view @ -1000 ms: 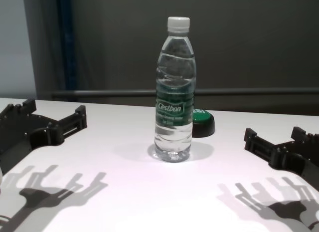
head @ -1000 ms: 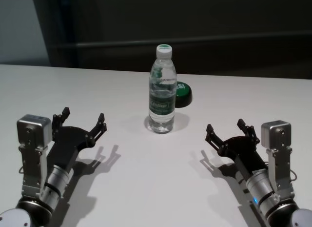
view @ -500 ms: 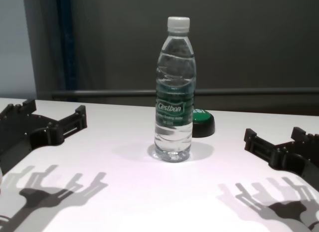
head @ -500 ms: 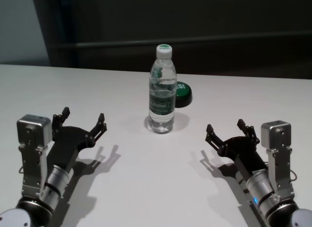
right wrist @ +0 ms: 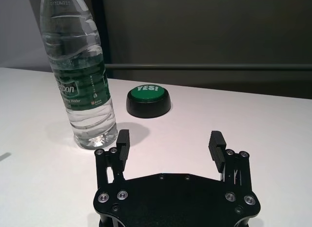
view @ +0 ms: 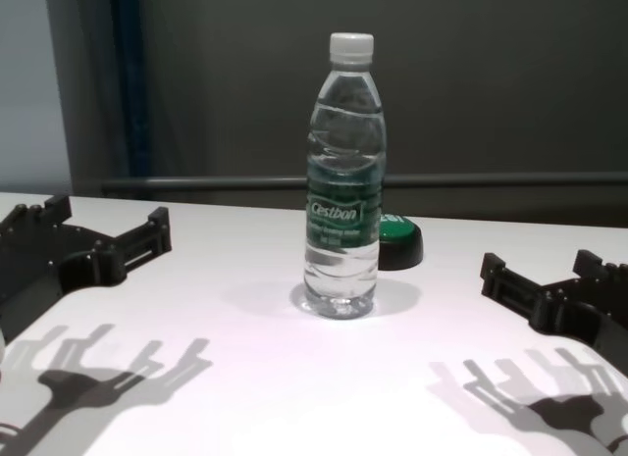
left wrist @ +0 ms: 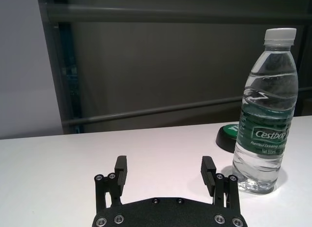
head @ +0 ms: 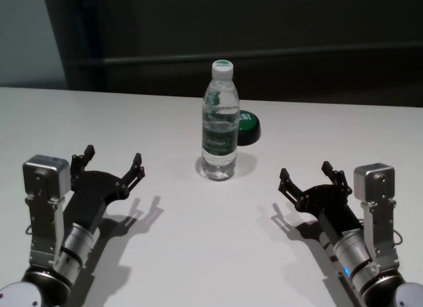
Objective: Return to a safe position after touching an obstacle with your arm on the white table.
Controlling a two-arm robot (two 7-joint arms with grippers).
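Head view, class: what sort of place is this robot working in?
Probably a robot test lab. A bare white table holds only a water bottle and a green "YES!" button, with the left gripper and right gripper open beside them.

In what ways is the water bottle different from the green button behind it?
The bottle is tall and upright; the button is low and flat. The bottle is clear with a white cap and a green label; the button is black with a green top that reads "YES!". The bottle stands nearer the robot, the button just behind it. Both rest on the white table, and no gripper touches either.
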